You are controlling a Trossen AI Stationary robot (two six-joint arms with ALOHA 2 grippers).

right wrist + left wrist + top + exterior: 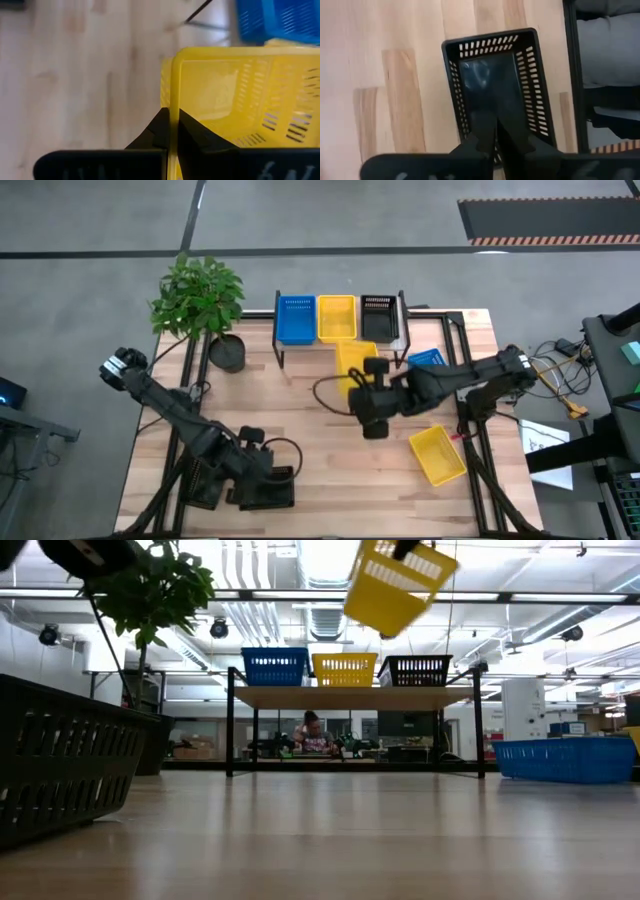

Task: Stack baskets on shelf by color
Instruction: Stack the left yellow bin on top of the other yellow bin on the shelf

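Above desk centre: right gripper [170,131] fingers clamped on rim of yellow basket [355,361], airborne, tilted. Step: carry to shelf [355,697]. Next: level, nest into yellow basket on shelf [345,669]. Left gripper [496,142] fingers closed on black basket [497,85] wall, near desk edge.

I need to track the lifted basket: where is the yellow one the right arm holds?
High view: the held yellow basket hangs in the right gripper, just before the shelf.

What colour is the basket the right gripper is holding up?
Yellow basket, pinched by the right gripper; the low view shows it best.
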